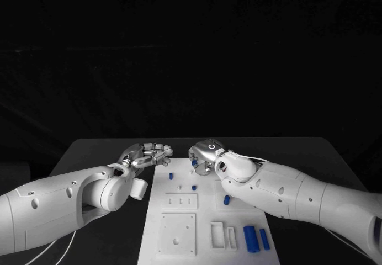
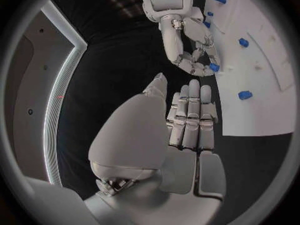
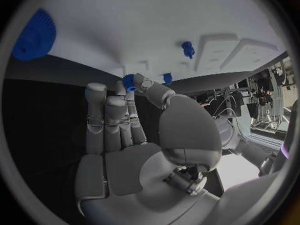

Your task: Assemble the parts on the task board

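The white task board (image 1: 179, 243) lies lengthwise in the middle of the black table. My right hand (image 1: 205, 156) hovers over its far end and pinches a small blue peg (image 3: 129, 81) between thumb and a fingertip; the same peg (image 2: 214, 66) shows in the left wrist view. My left hand (image 1: 147, 154) is at the board's far left corner with its fingers (image 2: 190, 115) stretched out side by side and nothing in them. Three small blue pegs (image 1: 171, 175), (image 1: 194, 187), (image 1: 227, 200) stand on the board nearer to me.
Two blue cylinders (image 1: 250, 238) lie side by side at the board's near right. A square recessed plate (image 1: 176, 232) and narrow white slots (image 1: 216, 234) occupy the near half. One of the small blue pegs on the board has a ridged head. Bare black table (image 1: 318, 160) flanks both sides.
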Available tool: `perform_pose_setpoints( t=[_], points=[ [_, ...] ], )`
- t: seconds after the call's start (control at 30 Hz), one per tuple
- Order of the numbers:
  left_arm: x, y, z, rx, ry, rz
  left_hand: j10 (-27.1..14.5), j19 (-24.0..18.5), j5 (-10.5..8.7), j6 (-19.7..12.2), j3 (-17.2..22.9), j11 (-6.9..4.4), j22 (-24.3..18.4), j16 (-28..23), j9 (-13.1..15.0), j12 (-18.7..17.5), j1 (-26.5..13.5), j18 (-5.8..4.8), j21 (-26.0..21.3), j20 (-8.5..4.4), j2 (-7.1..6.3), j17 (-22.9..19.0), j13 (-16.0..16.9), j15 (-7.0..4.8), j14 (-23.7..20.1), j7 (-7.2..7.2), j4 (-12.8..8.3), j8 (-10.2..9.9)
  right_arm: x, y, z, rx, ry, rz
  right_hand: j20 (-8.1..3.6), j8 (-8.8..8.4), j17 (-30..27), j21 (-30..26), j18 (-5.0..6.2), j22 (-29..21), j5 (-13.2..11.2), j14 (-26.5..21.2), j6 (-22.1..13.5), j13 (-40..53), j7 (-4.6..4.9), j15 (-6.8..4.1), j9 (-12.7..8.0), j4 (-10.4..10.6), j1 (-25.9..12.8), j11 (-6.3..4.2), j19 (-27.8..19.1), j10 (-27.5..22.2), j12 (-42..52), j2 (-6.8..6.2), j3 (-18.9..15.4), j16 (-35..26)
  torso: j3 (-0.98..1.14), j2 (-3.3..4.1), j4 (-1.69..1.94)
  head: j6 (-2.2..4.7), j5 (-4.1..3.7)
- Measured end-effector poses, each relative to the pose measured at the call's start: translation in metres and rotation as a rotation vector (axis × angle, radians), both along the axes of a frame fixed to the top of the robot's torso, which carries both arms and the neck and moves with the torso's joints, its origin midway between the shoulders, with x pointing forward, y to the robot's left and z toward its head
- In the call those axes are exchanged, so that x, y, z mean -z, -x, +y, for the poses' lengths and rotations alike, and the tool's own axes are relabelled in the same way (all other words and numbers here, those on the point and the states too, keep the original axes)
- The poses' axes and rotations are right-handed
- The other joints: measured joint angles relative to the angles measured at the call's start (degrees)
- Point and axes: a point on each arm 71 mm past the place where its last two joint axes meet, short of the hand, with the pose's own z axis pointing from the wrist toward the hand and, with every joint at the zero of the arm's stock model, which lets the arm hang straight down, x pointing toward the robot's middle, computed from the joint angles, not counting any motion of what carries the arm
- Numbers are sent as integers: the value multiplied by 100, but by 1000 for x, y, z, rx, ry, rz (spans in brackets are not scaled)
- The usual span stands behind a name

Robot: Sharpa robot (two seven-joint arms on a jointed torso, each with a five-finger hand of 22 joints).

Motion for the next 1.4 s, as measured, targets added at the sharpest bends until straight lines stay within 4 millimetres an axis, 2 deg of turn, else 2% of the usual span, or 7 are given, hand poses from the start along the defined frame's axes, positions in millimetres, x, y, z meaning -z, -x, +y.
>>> perform_pose_setpoints(
  t=[0.53,0.73,1.03,1.4],
  points=[
    [-5,0,-3,9,-1,-10,0,0,0,0,-6,0,4,-22,0,0,0,-4,0,0,0,-1,1,0,0,0,-6,-22,-1,-7,2,28,18,-25,-1,0,-5,24,-3,-1,-5,10,16,11,-17,-10,-6,-16,7,-11,18,11,0,-9,16,23,4,9,-10,19,55],
    [-8,1,-5,16,0,-16,0,0,0,0,-16,0,3,-22,1,0,0,-6,0,0,0,4,1,0,0,0,-16,-22,-1,-8,4,28,18,-30,-9,-1,-5,24,-6,-1,-10,10,14,14,-18,-11,-7,-16,7,-11,27,11,-1,-9,16,23,4,18,-13,1,83],
    [-10,1,-6,20,0,-20,0,0,0,0,-16,0,2,-22,1,0,0,-10,0,0,0,4,1,0,0,0,-16,-22,-1,-8,5,28,19,-31,-9,-6,-10,24,-11,-1,-23,19,22,16,-9,-20,-10,-16,7,-11,29,11,-7,-9,15,23,-4,28,-13,-18,64],
    [-10,1,-6,20,-1,-21,0,0,0,0,-30,0,2,-45,1,0,23,-15,0,0,22,10,-4,0,0,0,-2,-22,-1,-7,8,24,23,-25,-10,-11,-10,24,-12,-2,3,22,22,39,-9,-23,-6,-21,-33,-11,31,12,-22,-48,44,23,-3,28,-17,-27,82]
  ],
)
